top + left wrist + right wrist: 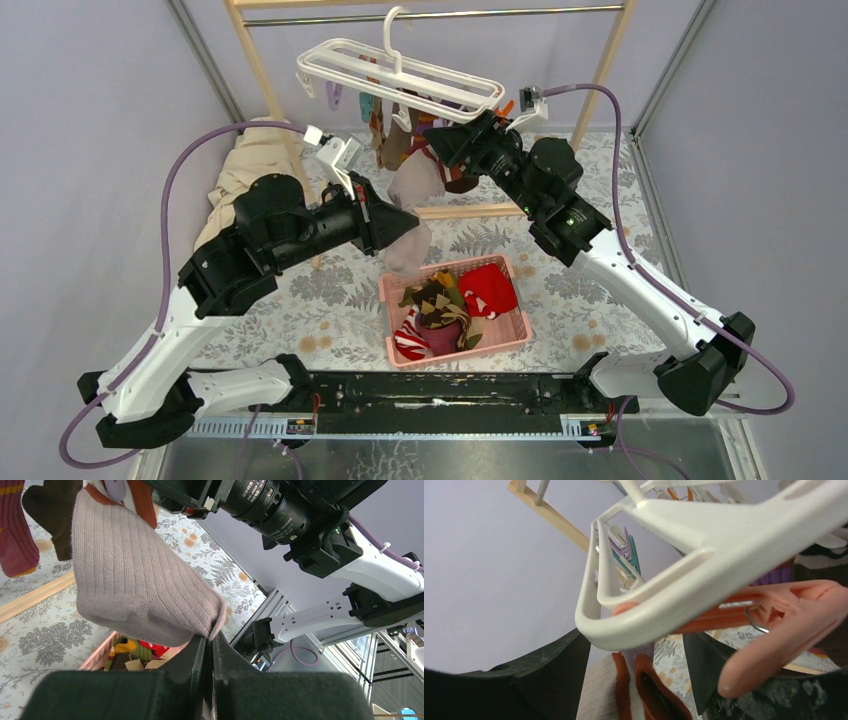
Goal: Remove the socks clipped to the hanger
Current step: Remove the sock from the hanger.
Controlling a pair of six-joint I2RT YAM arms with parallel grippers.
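L gripper (207,645) clenched grey sock (135,585) at toe; sock ran up to cuff under hanger (704,535), btwn jaws of released R gripper (636,657).

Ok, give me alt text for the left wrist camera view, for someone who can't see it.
The left gripper, shut, pinches the lower corner of a grey ribbed sock hanging from above. The right arm reaches in at the upper right, and a pink basket sits below on a floral tablecloth.
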